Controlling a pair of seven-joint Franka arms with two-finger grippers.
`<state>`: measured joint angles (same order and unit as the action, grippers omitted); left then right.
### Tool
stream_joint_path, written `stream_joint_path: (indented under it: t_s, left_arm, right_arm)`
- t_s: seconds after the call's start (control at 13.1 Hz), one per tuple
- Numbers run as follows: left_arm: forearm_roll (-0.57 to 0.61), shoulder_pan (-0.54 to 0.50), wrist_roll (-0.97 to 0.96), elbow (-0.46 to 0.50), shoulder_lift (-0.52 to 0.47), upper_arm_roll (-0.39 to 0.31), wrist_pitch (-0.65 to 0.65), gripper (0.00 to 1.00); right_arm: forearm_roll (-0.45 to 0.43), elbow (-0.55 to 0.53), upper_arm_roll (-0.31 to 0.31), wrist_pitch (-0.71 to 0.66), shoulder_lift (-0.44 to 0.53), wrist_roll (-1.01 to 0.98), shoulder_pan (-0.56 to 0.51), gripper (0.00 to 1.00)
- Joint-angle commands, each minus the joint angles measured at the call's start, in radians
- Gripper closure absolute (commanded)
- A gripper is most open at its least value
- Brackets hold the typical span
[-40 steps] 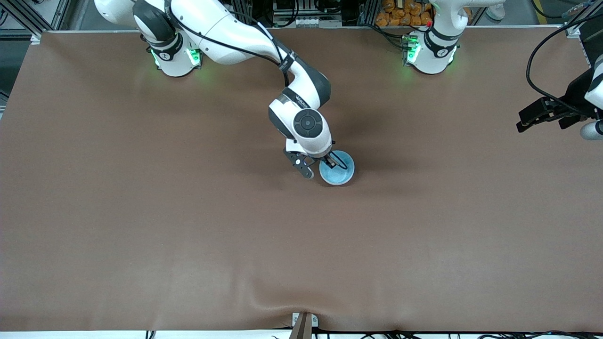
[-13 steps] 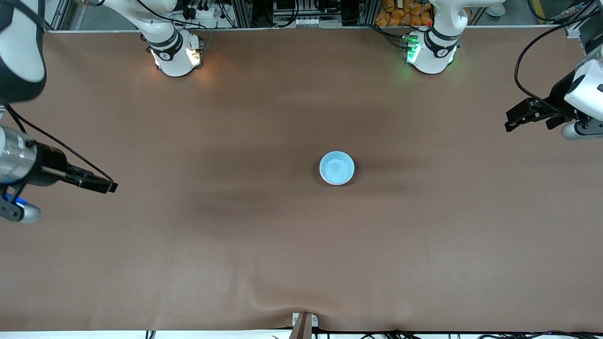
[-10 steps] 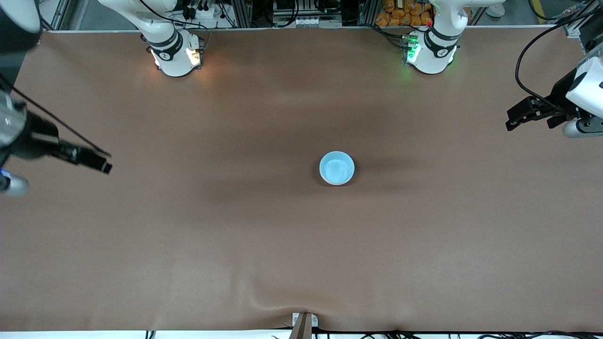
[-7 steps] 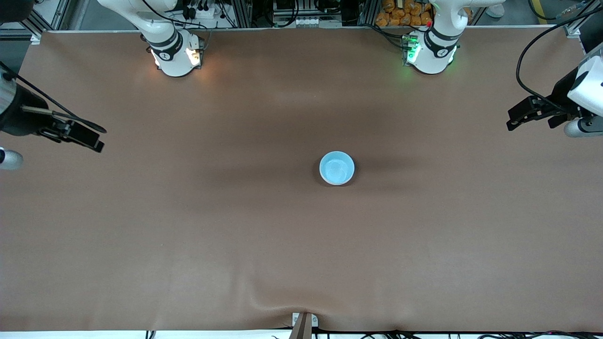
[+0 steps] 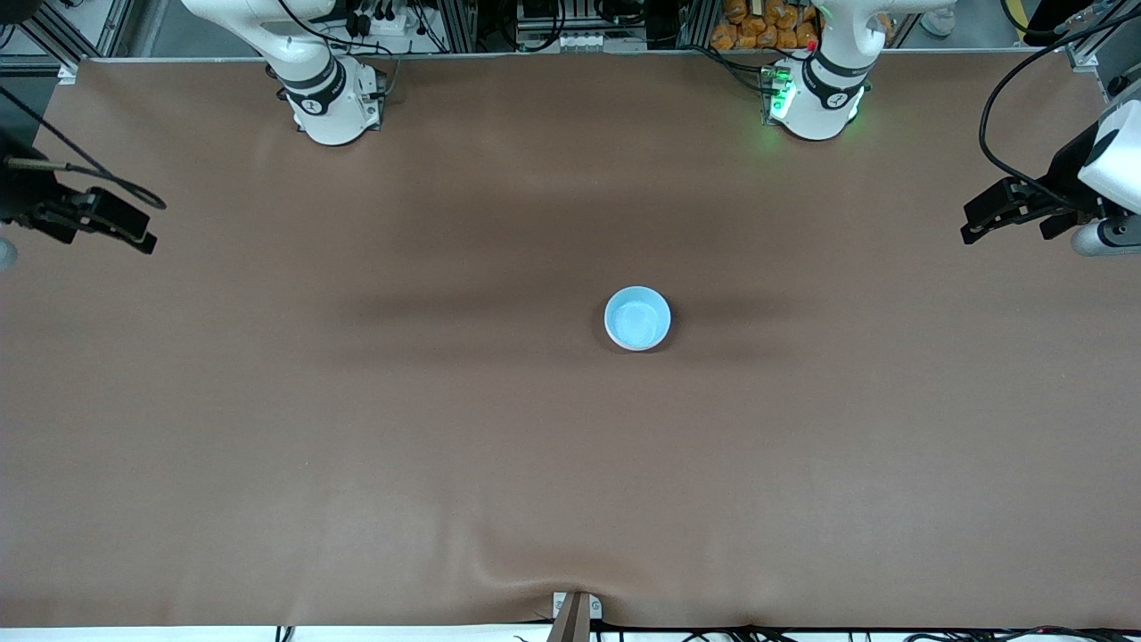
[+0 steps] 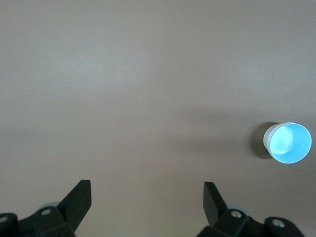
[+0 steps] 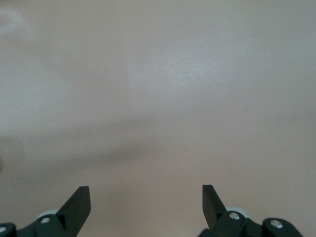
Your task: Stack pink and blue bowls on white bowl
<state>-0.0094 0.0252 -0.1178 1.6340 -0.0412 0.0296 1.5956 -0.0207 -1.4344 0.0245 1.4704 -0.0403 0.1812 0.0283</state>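
- Front view: a blue bowl (image 5: 637, 318) stands alone near the middle of the brown table (image 5: 357, 446), its opening facing up. Only its blue inside and rim show here; whether other bowls sit under it cannot be told.
- Front view: the right gripper (image 5: 134, 232) hangs over the table's edge at the right arm's end, well apart from the bowl and holding nothing.
- Front view: the left gripper (image 5: 976, 223) hangs over the left arm's end of the table, also well apart from the bowl and empty.
- Left wrist view: the left gripper (image 6: 147, 200) has its two fingers (image 6: 79, 200) spread wide, with only bare table between them. The blue bowl (image 6: 289, 143) sits well away from the fingertips, off to one side; a pale outer wall shows below its rim.
- Right wrist view: the right gripper (image 7: 146, 202) is spread wide too, its fingers (image 7: 78, 203) over bare table (image 7: 158, 98).
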Motion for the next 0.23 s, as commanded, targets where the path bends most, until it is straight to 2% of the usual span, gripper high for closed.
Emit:
stream_joint_path:
  t_s: [0.0, 0.15]
  left_arm:
    - [0.003, -0.002, 0.013, -0.009, -0.009, 0.001, -0.022, 0.00]
    - [0.005, -0.002, 0.015, -0.009, -0.009, 0.001, -0.022, 0.00]
  right_arm:
    - [-0.059, -0.005, -0.008, 0.018, 0.011, -0.070, 0.019, 0.00]
    - [-0.064, 0.009, -0.008, 0.018, 0.010, -0.121, 0.024, 0.00]
